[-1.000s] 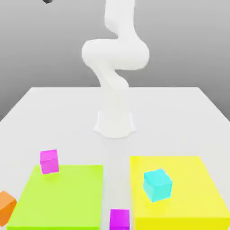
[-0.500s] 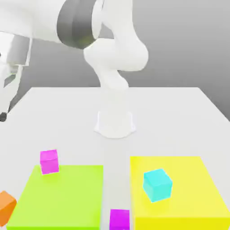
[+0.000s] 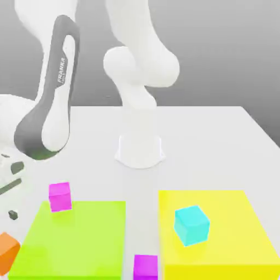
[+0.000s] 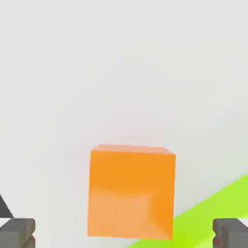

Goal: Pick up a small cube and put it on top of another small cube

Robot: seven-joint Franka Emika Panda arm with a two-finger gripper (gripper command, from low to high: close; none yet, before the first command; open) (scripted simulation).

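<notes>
orange cube [image 4: 131,193] sits betw. spread gripper [image 4: 124,233] fingers w/ nothing held; prob. lined up for a straddling grasp

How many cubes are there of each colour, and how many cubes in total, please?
Orange: 1, the cube at the exterior view's left edge
Magenta or purple: 2, one cube by the green block, another cube between the green and yellow blocks
Cyan: 1, the cube on the yellow block
Total: 4
</notes>
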